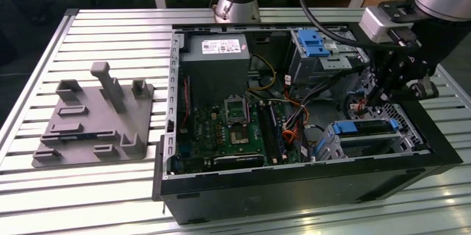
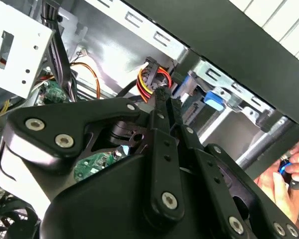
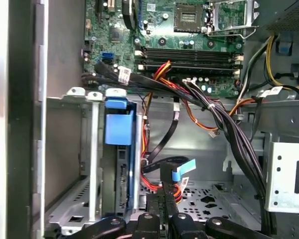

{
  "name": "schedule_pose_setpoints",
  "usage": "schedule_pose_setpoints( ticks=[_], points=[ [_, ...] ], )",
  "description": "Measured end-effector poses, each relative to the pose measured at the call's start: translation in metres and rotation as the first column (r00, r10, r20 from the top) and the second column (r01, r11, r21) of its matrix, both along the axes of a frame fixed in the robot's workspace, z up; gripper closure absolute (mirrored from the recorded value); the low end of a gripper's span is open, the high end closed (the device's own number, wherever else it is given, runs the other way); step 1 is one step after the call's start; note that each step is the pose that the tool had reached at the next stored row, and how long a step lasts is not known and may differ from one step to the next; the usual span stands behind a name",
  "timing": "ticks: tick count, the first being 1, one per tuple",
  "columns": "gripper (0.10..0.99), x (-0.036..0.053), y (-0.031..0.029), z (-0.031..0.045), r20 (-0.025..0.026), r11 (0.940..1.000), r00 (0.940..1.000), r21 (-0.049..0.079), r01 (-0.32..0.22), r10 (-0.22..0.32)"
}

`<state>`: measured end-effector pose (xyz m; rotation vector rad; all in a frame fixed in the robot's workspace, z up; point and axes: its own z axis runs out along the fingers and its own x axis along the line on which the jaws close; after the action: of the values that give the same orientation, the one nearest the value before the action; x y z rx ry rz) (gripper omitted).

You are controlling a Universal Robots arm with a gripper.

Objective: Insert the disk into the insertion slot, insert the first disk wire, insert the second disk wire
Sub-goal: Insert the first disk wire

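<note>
Disk (image 1: 365,127) sits home in the insertion slot (image 1: 408,129), blue carrier showing, so by my read we're on a wiring step, though which wire I can't call. Claw (image 2: 162,99) is pinched narrow on a disk wire (image 2: 152,77), the plug with red and yellow leads. In the exterior view the disk lies near six o'clock from the claw, just beside it. Seating likely calls for squaring the plug to the drive's connector edge.

Layout around the insertion slot (image 1: 409,131) in the case (image 1: 294,185)
The disk (image 1: 364,128) sits in the slot; the motherboard (image 1: 235,130) lies to the exterior view's left of it, the fixture plate (image 1: 88,133) farther left outside the case; the gripper (image 3: 164,199) hangs just beside the slot, clamping a disk wire (image 3: 168,168).
</note>
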<state>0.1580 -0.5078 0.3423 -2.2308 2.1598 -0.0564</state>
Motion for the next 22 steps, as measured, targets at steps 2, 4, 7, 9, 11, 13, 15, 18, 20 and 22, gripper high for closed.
schedule_pose_setpoints(
  ticks=[2,4,7,9,11,13,15,18,20,22],
  points=[
    [0.922,-0.0001,-0.003,0.0012,0.0,1.0,1.0,0.002,0.0,0.0],
    [0.922,-0.0003,-0.0064,0.0013,0.0,1.0,1.0,0.006,0.0,0.0],
    [0.922,-0.0005,-0.0125,0.0013,0.0,0.9998,1.0,0.018,0.0,0.0],
    [0.922,-0.0005,-0.0169,0.0013,-0.0001,0.9996,1.0,0.027,0.0,0.0],
    [0.922,-0.0006,-0.0216,0.0013,0.0,0.9995,1.0,0.032,0.0,0.0],
    [0.922,-0.0007,-0.025,0.0012,0.0,0.9994,1.0,0.034,0.0,0.0],
    [0.922,-0.0008,-0.025,0.0012,-0.0019,0.9995,1.0,0.033,0.0,0.0],
    [0.922,-0.0008,-0.0245,0.0013,-0.0091,0.9998,1.0,0.02,0.0,0.0],
    [0.922,-0.0008,-0.0242,0.0012,-0.0097,0.9999,1.0,0.016,0.0,0.0],
    [0.922,-0.0007,-0.0242,0.0012,-0.0098,0.9999,1.0,0.014,0.0,0.0]
  ],
)
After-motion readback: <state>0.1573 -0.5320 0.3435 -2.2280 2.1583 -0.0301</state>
